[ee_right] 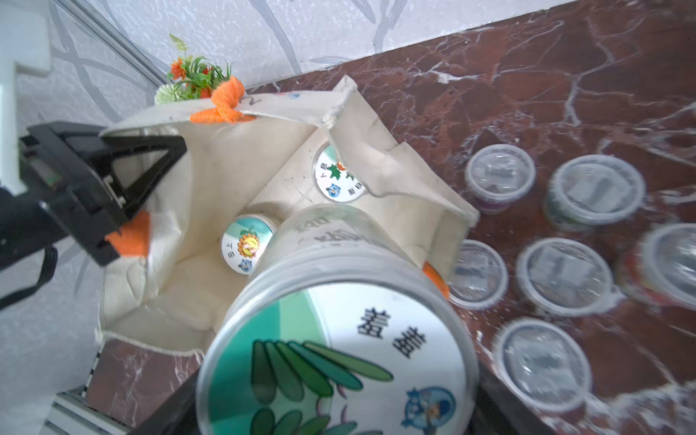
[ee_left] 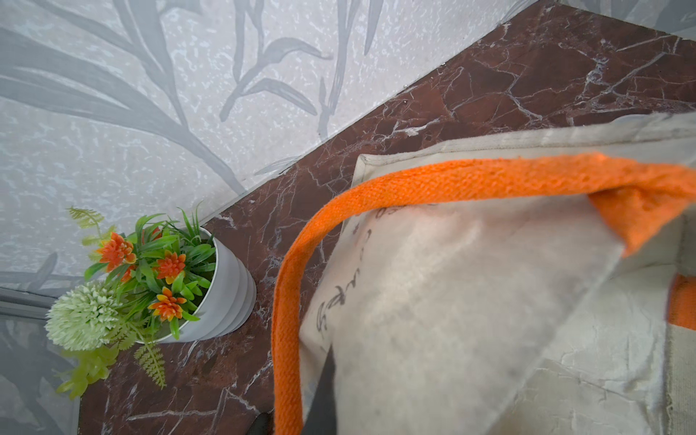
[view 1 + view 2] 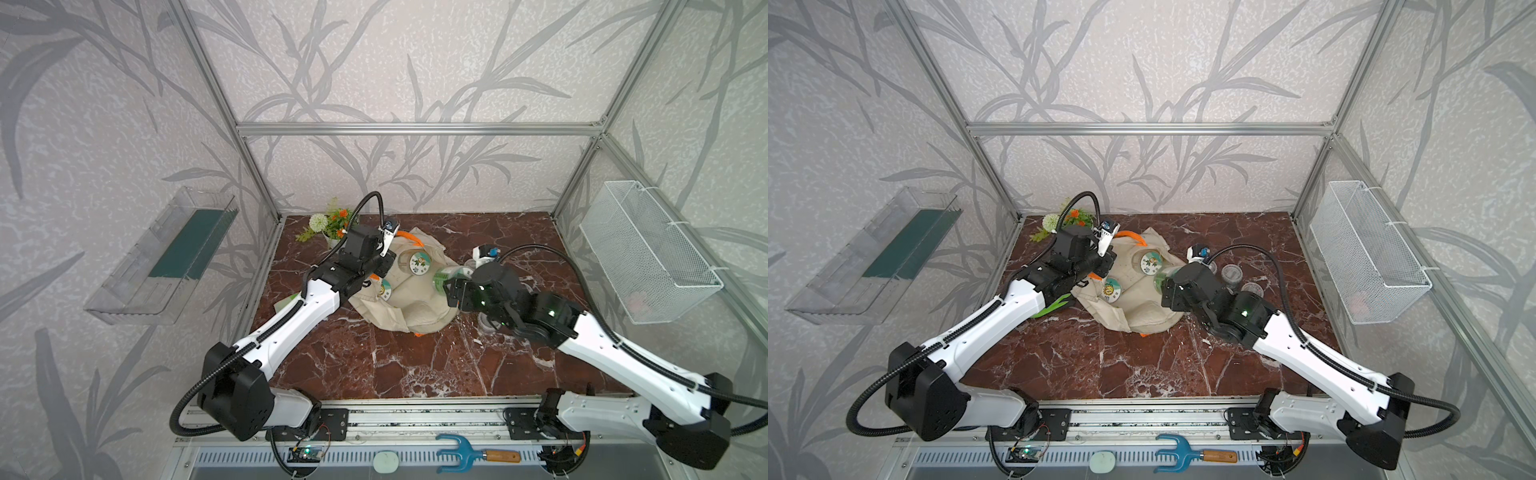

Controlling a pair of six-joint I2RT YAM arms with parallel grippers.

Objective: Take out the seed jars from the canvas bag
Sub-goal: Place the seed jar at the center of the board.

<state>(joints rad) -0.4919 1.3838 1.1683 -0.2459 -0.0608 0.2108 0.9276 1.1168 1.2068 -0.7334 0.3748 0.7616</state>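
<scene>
The beige canvas bag (image 3: 409, 307) (image 3: 1142, 309) lies mid-table with its mouth held open. My left gripper (image 3: 384, 266) (image 1: 124, 211) is shut on the bag's rim and orange handle (image 2: 452, 180). Two seed jars with white green-pictured lids (image 1: 248, 244) (image 1: 339, 177) lie inside the bag, and both top views show them (image 3: 420, 263) (image 3: 1111, 289). My right gripper (image 1: 339, 414) (image 3: 451, 286) is shut on another seed jar (image 1: 339, 357) (image 3: 1163, 276), held over the bag's right edge. Several clear-lidded jars (image 1: 565, 275) (image 3: 1232, 274) stand on the table to the right of the bag.
A white flower pot (image 3: 332, 228) (image 2: 222, 293) stands at the back left corner, close to the bag. A wire basket (image 3: 648, 249) hangs on the right wall and a clear shelf (image 3: 166, 257) on the left. A blue hand rake (image 3: 469, 453) lies beyond the front rail.
</scene>
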